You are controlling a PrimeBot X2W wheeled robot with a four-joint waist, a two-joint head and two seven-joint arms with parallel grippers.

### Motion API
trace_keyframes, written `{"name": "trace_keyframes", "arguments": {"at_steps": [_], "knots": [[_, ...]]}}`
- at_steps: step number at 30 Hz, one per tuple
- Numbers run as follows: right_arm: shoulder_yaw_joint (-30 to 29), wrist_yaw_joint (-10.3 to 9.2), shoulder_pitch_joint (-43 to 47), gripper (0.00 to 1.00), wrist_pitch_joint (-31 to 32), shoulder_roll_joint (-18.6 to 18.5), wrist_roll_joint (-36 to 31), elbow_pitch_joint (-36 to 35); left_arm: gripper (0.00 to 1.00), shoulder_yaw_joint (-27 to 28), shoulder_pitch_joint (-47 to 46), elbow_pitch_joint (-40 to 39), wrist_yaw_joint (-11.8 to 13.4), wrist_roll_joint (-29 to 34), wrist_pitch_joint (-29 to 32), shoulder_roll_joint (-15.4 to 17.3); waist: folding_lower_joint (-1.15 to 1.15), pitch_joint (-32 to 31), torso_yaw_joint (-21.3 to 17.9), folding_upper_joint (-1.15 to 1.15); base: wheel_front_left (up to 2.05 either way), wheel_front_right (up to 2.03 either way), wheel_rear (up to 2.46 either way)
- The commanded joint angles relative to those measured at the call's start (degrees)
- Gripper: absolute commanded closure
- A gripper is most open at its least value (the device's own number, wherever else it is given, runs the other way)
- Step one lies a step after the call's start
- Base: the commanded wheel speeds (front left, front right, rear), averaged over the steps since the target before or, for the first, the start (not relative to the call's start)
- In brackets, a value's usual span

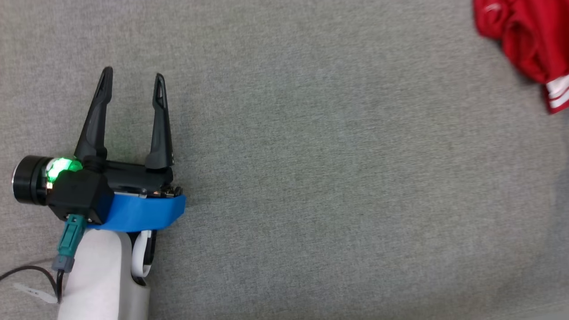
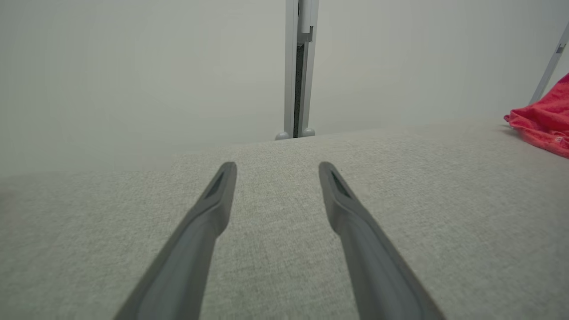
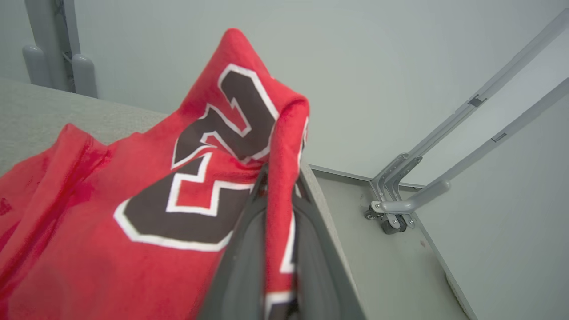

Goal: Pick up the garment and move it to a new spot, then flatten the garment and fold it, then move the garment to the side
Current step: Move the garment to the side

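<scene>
The garment (image 1: 529, 40) is red with white stripes and lies bunched at the far right top of the head view. In the right wrist view the garment (image 3: 133, 213) shows a dark number outlined in white, and a fold of it rises pinched between the fingers of my right gripper (image 3: 278, 186), which is shut on it. My left gripper (image 1: 132, 75) hovers open over bare grey cloth at the left, far from the garment. In the left wrist view the left gripper (image 2: 276, 169) has nothing between its fingers, and the garment (image 2: 544, 118) lies at the far right.
A grey fabric surface (image 1: 333, 178) covers the whole work area. Beyond its far edge stands a pale post (image 2: 298, 66) against a plain wall. Off the surface's right edge, grey metal frame legs (image 3: 400, 195) stand on the floor.
</scene>
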Motion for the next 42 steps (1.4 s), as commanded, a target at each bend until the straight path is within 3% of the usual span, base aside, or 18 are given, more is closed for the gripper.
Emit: {"name": "trace_keyframes", "arguments": {"at_steps": [1, 10, 11, 12, 21, 30, 42], "knots": [[-0.47, -0.11, -1.72, 1.0, 0.29, -1.05, 0.64, 1.26, 0.0, -0.17, -1.0, -0.38, 0.29, 0.25, -0.17, 0.34, -0.01, 1.55, 0.72, 0.0, 0.0, 0.0, 0.0], [-1.72, -0.11, -6.4, 0.98, -0.2, -4.56, 1.08, 9.14, 0.0, -0.82, -2.9, -0.44, 0.51, 0.31, -0.15, 0.43, -0.01, 3.53, 1.69, 0.0, 0.0, 0.0, 0.0], [-1.59, -0.11, -6.8, 0.59, -0.5, -4.36, 1.05, 9.73, 0.0, -0.79, -2.91, -0.46, 0.53, 0.34, -0.15, 0.53, -0.01, 3.6, 1.64, 0.0, 0.0, 0.0, 0.0], [-1.51, -0.11, -7.14, 0.0, -1.03, -4.26, 0.84, 10.27, 0.0, -0.79, -2.88, -0.42, 0.54, 0.36, -0.13, 0.63, -0.01, 3.62, 1.59, 0.0, 0.0, 0.0, 0.0], [-3.02, -0.11, -8.14, 0.0, -5.9, -2.79, -2.76, 12.99, 0.0, -0.6, -1.71, 0.19, 0.92, -0.33, -0.04, 0.77, -0.01, 1.02, 1.21, 0.0, 0.0, 0.0, 0.0], [-6.53, -0.1, -0.02, 0.0, -7.02, 6.77, -6.62, 0.42, 0.0, 1.0, 3.22, 1.71, 1.37, -2.34, -0.08, 0.45, -0.01, -8.89, 1.77, 0.0, 0.0, 0.0, 0.0], [-3.21, -0.09, 19.56, 0.0, -7.06, 22.05, -7.32, -17.55, 0.0, 2.21, 11.18, 4.32, 1.17, -4.48, -0.09, -0.05, -0.01, -19.93, 3.99, 0.0, 0.0, 0.0, 0.0]]}}
